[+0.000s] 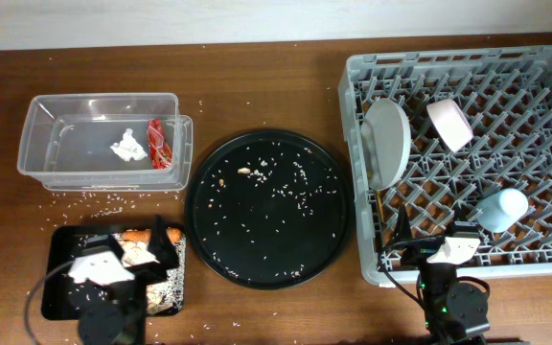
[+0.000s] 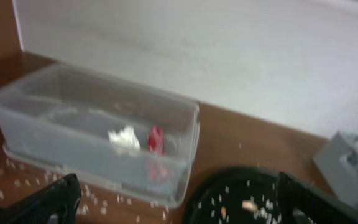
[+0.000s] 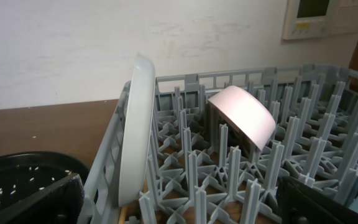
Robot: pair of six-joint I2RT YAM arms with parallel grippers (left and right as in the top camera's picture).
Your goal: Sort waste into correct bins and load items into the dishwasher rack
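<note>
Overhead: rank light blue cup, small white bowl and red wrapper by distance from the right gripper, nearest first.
1. Light blue cup: near-right part of the dishwasher rack, just right of the right gripper.
2. Small white bowl: toward the rack's far side.
3. Red wrapper: far left, inside the clear container.

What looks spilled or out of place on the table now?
Beige rice grains lie scattered on the wooden table in front of the clear container, outside it; more cover the round black tray.
</note>
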